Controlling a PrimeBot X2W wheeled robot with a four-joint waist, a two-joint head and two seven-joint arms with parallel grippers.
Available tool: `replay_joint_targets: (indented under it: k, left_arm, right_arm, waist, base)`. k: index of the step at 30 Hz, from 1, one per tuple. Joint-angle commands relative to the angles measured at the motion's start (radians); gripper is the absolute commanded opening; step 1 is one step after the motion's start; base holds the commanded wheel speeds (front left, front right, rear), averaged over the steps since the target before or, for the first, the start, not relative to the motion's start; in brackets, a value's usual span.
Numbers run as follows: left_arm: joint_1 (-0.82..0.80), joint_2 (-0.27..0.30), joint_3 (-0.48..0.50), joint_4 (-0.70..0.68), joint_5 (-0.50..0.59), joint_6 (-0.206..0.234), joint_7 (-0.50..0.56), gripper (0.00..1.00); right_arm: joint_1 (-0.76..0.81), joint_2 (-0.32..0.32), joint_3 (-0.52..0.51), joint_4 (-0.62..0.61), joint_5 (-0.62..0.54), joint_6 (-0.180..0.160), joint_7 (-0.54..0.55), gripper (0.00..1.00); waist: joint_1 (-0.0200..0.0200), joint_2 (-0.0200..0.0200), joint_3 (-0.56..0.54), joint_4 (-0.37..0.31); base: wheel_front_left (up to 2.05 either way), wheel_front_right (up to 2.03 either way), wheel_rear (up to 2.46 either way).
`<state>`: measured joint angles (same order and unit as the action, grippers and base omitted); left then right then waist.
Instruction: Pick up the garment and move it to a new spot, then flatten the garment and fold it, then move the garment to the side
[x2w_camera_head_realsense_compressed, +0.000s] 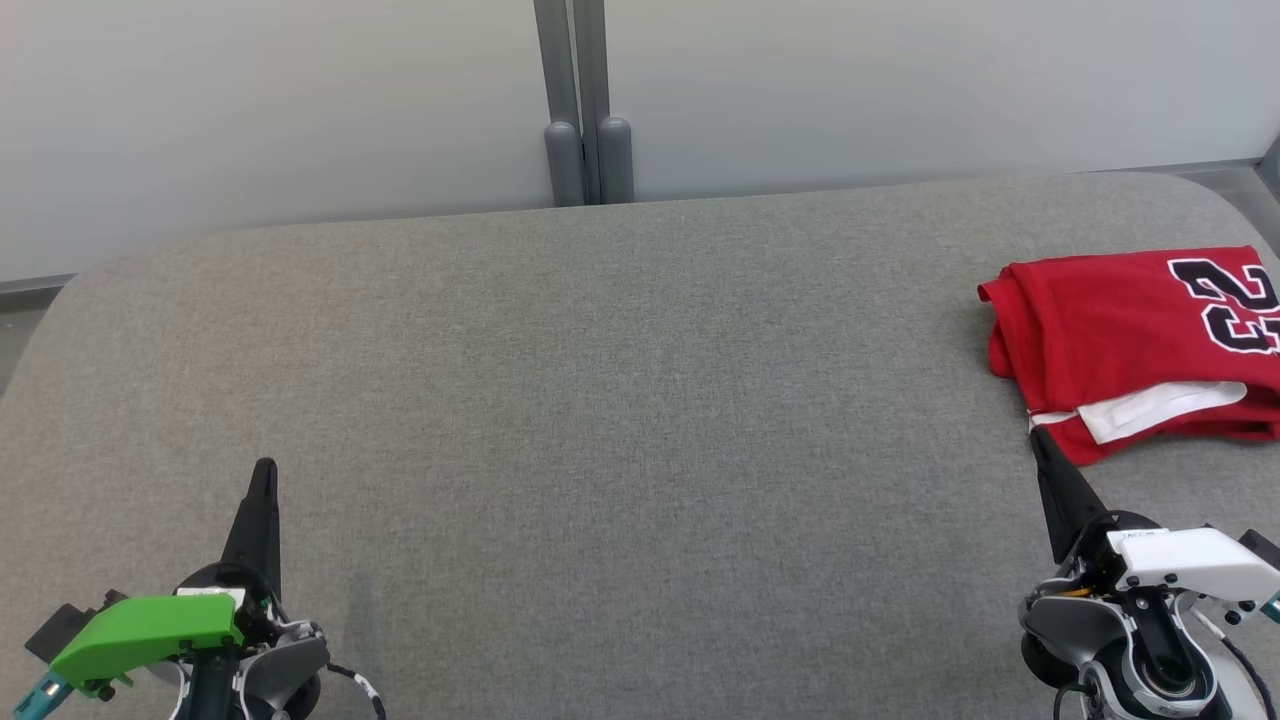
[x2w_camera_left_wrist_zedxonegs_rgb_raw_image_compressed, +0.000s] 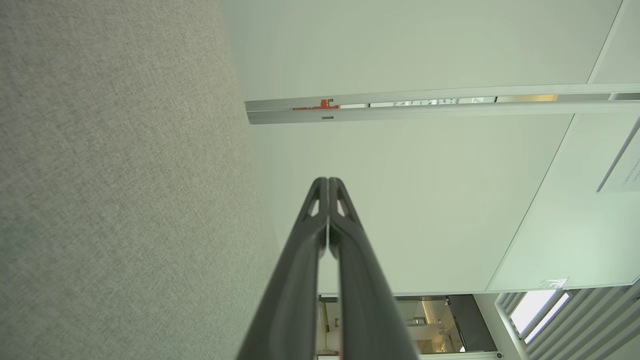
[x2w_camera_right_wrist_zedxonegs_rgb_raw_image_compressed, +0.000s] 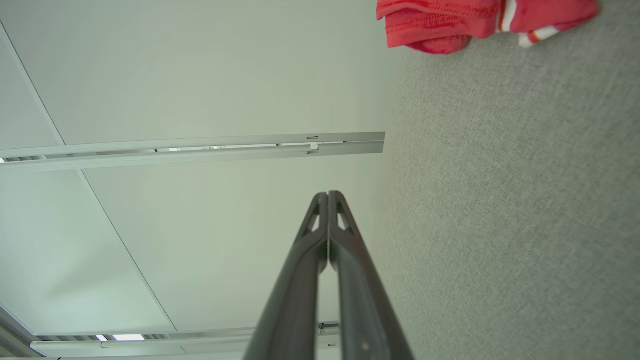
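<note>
On the table (x2w_camera_head_realsense_compressed: 600, 350), far right, garment (x2w_camera_head_realsense_compressed: 1120, 330) lies folded; left gripper (x2w_camera_head_realsense_compressed: 265, 468), right gripper (x2w_camera_head_realsense_compressed: 1036, 434) clenched empty; task seems done, no move needed.

The garment (x2w_camera_head_realsense_compressed: 1110, 320) is bright red, its numerals black edged in white, with a white band along one border; the table (x2w_camera_head_realsense_compressed: 600, 400) is a flecked mid-grey weave; the left gripper (x2w_camera_head_realsense_compressed: 265, 468) is black under a lime-green cover (x2w_camera_head_realsense_compressed: 150, 630); the right gripper (x2w_camera_head_realsense_compressed: 1037, 433) is black under a white cover (x2w_camera_head_realsense_compressed: 1195, 560); the wall (x2w_camera_head_realsense_compressed: 300, 100) is pale grey-white; the posts (x2w_camera_head_realsense_compressed: 588, 150) are a darker grey.
</note>
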<state>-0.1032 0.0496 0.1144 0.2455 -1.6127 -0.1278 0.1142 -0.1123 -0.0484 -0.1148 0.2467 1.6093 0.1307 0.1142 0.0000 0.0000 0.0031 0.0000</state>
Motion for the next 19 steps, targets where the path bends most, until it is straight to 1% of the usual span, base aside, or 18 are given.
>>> replay_joint_targets:
  k: [1,19]
  left_arm:
    - [-0.011,0.000,0.002,-0.002,0.000,-0.006,0.003,0.00]
    - [-0.011,0.000,0.002,-0.002,-0.001,-0.006,0.003,0.00]
  right_arm:
    - [0.009,-0.001,-0.001,-0.005,0.007,0.000,0.003,0.00]
    - [0.009,-0.001,-0.001,-0.005,0.007,0.000,0.003,0.00]
  waist:
    - [0.0000,0.0000,0.000,0.000]
    - [0.0000,0.0000,0.000,0.000]
  base:
    - [0.00,0.00,0.00]
    - [0.00,0.00,0.00]
